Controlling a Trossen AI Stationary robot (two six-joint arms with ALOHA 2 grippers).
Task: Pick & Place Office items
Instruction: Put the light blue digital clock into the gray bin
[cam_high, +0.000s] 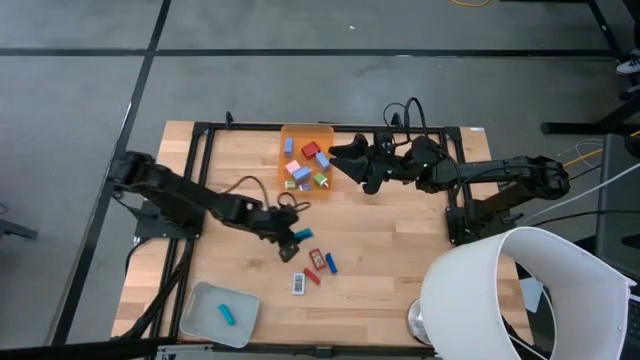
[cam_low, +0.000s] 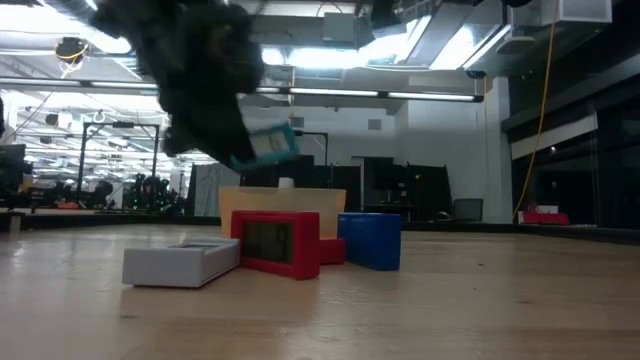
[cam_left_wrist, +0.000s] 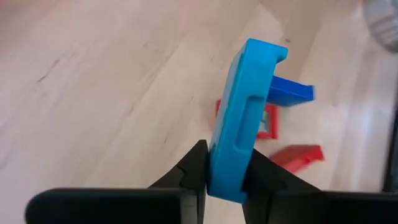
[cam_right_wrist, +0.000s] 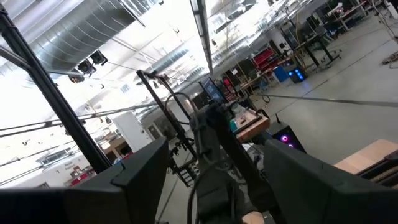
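Slippage is my worry: the left end effector (cam_left_wrist: 225, 177) is clenched on just the bottom edge of a blue piece (cam_left_wrist: 244, 118), lifted off the worktop (cam_high: 400, 250) around 6 o'clock from the orange bin (cam_high: 306, 135). Any jolt could twist it loose. The right end effector (cam_high: 350, 165) hangs released beside the bin.

Bright ceiling strip lights glare across the top of the low view, where the near dark arm (cam_low: 200, 70) at upper left is blurred, while the wooden surface (cam_high: 400, 250) lies evenly lit.

Several office items (cam_high: 305, 165) lie in the bin (cam_high: 293, 133), others on the table (cam_high: 380, 250).
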